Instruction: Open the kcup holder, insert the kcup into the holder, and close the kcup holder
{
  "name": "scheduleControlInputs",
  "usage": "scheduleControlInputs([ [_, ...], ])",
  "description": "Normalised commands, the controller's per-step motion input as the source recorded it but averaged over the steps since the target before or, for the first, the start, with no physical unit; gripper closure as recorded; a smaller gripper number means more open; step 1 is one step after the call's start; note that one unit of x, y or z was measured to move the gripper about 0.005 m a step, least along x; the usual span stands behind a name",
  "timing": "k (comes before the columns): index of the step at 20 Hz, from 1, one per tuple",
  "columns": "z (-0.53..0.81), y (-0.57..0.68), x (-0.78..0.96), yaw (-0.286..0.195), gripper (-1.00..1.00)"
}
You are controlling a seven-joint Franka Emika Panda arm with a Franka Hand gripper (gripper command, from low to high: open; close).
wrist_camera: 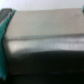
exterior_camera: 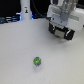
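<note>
The kcup (exterior_camera: 36, 61) sits alone on the white worktop (exterior_camera: 17, 47), well apart from the tool (exterior_camera: 61, 33). The tool hangs right over the kcup holder (exterior_camera: 64, 31), honestly can't tell if it's spread or pressed together.

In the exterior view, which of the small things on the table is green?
The kcup is the green one: a tiny round pod lying alone on the pale table. The other small thing, the tall post at the back, is white.

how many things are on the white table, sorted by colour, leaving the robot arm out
Green: 1, the kcup
White: 1, the tall post at the far edge
Black: 1, the kcup holder, mostly hidden behind the gripper
Total: 3
</note>
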Motion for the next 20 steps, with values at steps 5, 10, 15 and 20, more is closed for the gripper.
scheduleControlInputs([
  [5, 0.2, -0.31, 0.93, -0.102, 1.0],
  [10, 0.18, -0.35, 0.92, -0.102, 1.0],
  [15, 0.17, -0.36, 0.91, -0.099, 1.0],
  [20, 0.2, -0.31, 0.54, -0.107, -1.0],
])
